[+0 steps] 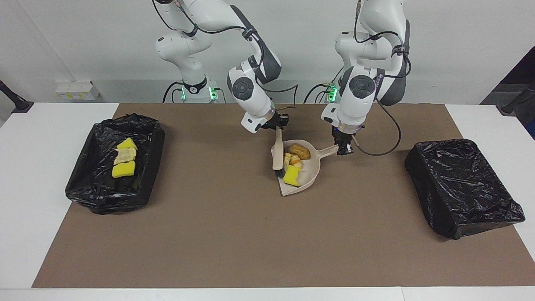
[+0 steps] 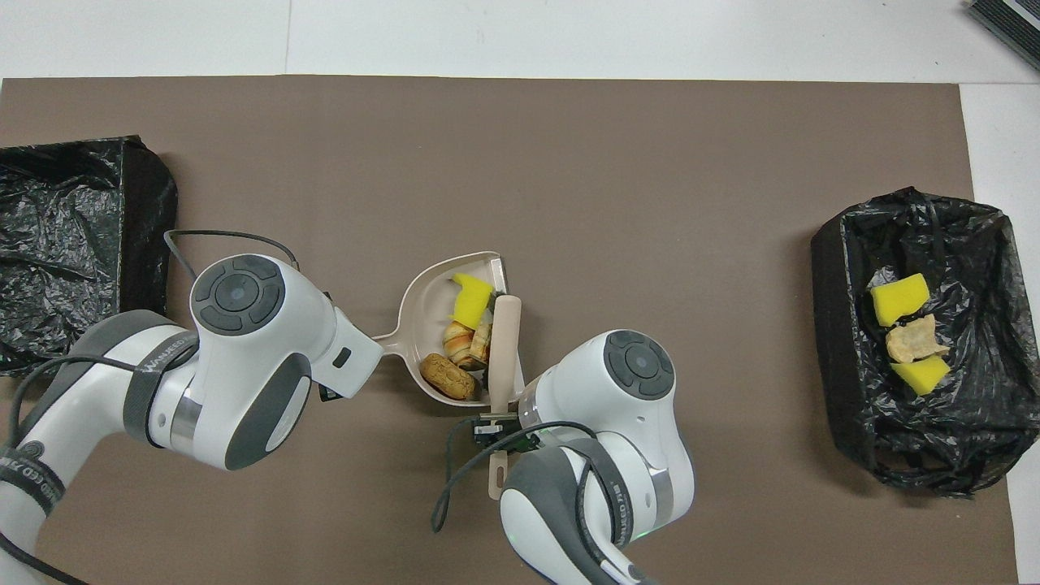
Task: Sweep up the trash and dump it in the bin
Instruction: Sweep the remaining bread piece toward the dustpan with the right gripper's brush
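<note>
A yellow sponge chunk and tan bread scraps (image 1: 295, 164) fill my beige plastic dustpan (image 1: 311, 175) mid-desk; three lie in the black-lined bin (image 1: 146, 138). Left hand (image 1: 345, 147) grips its handle, right hand (image 1: 277, 125) the beige brush (image 1: 277, 154). I'd lift level, brush guarding the mouth.

Four scraps lie bunched in the beige dustpan (image 1: 311, 175) at frame centre: a yellow sponge chunk (image 1: 291, 176), two small tan bread pieces (image 1: 291, 159) and a golden-brown pastry (image 1: 299, 151). At mid-left, two yellow sponges (image 1: 123, 169) flank a tan bread piece (image 1: 125, 155) inside the black-lined bin (image 1: 83, 184).
</note>
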{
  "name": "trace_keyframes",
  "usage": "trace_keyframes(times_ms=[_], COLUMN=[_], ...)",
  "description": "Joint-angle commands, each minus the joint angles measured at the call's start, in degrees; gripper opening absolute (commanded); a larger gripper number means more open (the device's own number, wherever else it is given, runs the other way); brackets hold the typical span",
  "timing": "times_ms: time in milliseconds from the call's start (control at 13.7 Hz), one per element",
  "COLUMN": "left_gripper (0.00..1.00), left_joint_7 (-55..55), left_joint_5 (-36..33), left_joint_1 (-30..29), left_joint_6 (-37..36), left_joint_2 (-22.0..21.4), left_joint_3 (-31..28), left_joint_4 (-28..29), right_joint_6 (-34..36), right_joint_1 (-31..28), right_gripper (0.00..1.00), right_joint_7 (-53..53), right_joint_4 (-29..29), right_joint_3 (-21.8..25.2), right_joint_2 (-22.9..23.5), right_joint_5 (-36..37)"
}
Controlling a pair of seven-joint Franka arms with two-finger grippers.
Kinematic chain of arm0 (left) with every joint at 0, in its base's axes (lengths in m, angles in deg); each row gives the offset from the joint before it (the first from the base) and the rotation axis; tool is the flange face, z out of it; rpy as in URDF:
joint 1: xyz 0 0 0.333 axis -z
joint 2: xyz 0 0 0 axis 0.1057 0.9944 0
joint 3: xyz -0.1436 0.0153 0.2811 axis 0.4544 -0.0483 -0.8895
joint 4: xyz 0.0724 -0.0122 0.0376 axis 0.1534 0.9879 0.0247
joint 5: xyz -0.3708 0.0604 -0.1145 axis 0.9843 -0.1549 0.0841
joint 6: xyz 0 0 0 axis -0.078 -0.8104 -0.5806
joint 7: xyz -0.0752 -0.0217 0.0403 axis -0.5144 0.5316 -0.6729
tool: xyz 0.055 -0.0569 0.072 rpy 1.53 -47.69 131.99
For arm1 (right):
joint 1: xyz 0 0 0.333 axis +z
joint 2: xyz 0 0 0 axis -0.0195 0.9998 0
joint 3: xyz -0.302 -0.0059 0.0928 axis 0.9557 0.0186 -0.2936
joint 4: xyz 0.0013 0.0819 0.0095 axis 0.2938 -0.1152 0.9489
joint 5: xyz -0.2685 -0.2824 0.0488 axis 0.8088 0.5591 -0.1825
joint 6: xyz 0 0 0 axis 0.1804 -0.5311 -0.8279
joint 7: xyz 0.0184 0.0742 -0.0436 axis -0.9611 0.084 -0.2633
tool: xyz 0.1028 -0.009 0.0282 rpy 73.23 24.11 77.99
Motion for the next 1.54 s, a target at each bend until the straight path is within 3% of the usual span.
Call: trace_keyframes(times_ms=[0, 146, 366, 805, 951, 1097, 1463], left_gripper=[0.00, 0.00, 0.00, 0.00, 0.00, 0.00, 0.00], left_joint_7=[-0.6, -3.5, -8.4, -16.2, -17.2, -18.3, -20.5], left_joint_5=[-0.7, -0.5, 1.6, 10.6, 11.4, 12.5, 12.4], left_joint_1=[-0.3, -0.5, -2.0, -5.3, -5.5, -6.4, -5.5], left_joint_6=[2.7, 3.1, 5.2, 7.2, 7.2, 7.0, 6.2], left_joint_2=[-0.5, -0.6, -0.2, 0.2, 0.4, 0.4, 0.7], left_joint_3=[0.0, 0.0, 0.0, 0.0, 0.0, 0.0, -0.2], left_joint_4=[1.2, 1.6, 1.6, 1.6, 1.6, 1.5, 1.1], right_joint_6=[-0.9, 1.8, 9.4, 20.8, 22.2, 22.3, 20.9], right_joint_1=[1.7, 1.2, -0.9, -3.1, -6.0, -13.1, -14.6], right_gripper=[0.00, 0.00, 0.00, 0.00, 0.00, 0.00, 0.00], right_joint_7=[0.5, 0.6, 0.5, 0.4, 1.0, 6.0, 5.9], right_joint_4=[0.4, -0.2, 0.1, 0.8, -0.6, -3.3, -8.5], right_joint_3=[-0.2, 0.2, 0.5, 0.6, 0.6, 0.3, -0.1], right_joint_2=[-1.9, -6.0, -10.7, -15.5, -16.1, -15.3, -12.9], right_joint_5=[-2.2, -0.1, 13.3, 27.9, 30.6, 33.7, 33.0])
